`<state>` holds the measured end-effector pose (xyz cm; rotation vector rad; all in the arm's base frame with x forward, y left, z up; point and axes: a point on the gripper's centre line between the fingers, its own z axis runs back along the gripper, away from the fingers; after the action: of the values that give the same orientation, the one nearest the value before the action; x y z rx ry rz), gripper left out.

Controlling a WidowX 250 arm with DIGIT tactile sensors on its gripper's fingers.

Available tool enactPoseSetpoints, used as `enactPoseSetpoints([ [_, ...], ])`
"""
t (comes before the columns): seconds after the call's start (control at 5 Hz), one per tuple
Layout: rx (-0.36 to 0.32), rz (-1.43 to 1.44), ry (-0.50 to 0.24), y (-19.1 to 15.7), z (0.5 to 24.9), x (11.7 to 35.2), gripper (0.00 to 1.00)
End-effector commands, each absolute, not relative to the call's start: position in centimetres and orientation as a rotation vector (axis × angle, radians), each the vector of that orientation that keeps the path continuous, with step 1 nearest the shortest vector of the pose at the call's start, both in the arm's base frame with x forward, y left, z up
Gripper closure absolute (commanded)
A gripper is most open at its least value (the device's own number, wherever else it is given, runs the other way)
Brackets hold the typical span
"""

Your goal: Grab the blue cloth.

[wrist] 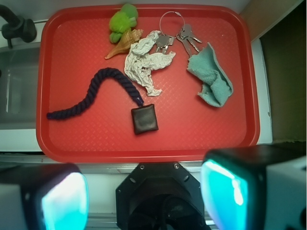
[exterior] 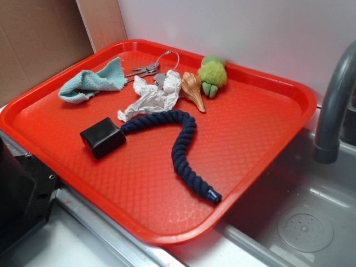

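Wrist view: end effector spread wide, empty, high above tray, probably to survey. Cloth lies crumpled near tray's corner, just beside keys, apart from rope.
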<state>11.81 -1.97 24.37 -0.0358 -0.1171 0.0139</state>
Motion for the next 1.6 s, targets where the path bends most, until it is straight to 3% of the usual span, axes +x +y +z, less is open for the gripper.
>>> enactPoseSetpoints([
  [0.0, -0.036, 0.014, -0.117, -2.0, 24.4, 11.8, 0.00],
  [0.2, -0.056, 0.265, -0.136, 3.0, 20.9, 14.2, 0.00],
  [0.4, -0.082, 0.512, -0.246, 8.1, 17.7, 17.0, 0.00],
  [0.6, -0.063, 0.764, -0.222, 11.1, 13.9, 17.2, 0.00],
  [0.8, -0.066, 0.857, -0.229, 12.7, 11.4, 16.8, 0.00],
  [1.0, -0.173, 0.679, -0.271, 13.2, 9.3, 16.5, 0.00],
  [1.4, -0.173, 0.679, -0.271, 13.2, 9.3, 16.5, 0.00],
])
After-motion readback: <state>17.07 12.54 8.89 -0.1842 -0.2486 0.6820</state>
